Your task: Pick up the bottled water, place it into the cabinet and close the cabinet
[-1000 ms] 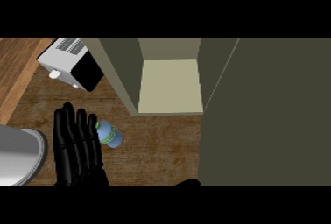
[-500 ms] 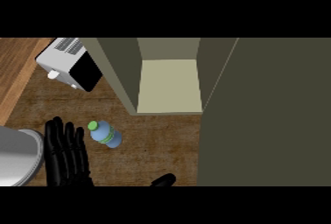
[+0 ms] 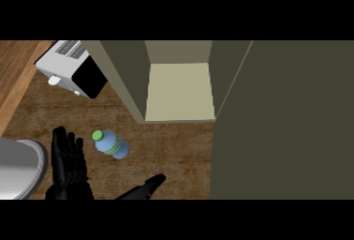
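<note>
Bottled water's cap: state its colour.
The round cap is green, atop the pale blue plastic bottle; head view shows it best.

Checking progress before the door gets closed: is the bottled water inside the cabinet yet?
Out. The bottled water sits on the wooden counter, in front of the open cabinet, beside the left hand.

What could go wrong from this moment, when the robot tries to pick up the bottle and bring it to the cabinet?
1. The bottled water seems to stand upright, apart from the open left hand beside it. A sideways brush could tip it over.
2. The cabinet's side wall lies between the bottle and the shelf. The carried bottle might strike its front edge.
</note>
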Tool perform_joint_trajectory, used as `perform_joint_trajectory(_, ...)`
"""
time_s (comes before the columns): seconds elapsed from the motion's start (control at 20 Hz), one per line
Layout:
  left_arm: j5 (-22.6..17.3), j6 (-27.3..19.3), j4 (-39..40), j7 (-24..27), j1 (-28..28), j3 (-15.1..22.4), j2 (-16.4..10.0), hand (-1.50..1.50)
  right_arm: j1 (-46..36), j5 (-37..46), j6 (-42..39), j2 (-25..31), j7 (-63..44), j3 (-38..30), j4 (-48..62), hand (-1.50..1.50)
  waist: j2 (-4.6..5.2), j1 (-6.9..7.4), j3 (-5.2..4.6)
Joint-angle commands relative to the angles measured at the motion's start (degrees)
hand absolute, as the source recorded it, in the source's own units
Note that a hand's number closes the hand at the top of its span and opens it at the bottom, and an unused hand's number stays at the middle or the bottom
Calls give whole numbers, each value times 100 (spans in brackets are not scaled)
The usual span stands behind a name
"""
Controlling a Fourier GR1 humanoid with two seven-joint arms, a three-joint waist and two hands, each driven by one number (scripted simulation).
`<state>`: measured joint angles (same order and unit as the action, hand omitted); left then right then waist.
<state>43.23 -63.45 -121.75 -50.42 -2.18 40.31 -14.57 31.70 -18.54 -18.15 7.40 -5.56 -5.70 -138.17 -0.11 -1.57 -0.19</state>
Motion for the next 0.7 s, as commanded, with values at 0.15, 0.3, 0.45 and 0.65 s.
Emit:
perform_joint_trajectory(0.15, -1303, -810, 725, 814, 184, 9, -552, -150, 199, -1101, -29, 62, -329, -215, -775, -150, 16, 1, -5)
perform_joint_trajectory(0.3, -1776, -825, 839, 940, 336, -313, -632, -150, 671, -938, -149, -63, -206, 37, -1180, -150, 4, -89, -14)
perform_joint_trajectory(0.45, -2190, -940, 1202, 1348, 327, -367, -724, -150, 681, -1013, -228, 18, -59, -109, -1057, -150, 14, -66, -18)
perform_joint_trajectory(0.65, -2879, -938, 1397, 1786, 236, -551, -865, -150, 767, -977, -275, 0, 51, -50, -971, -150, 18, -34, -29)
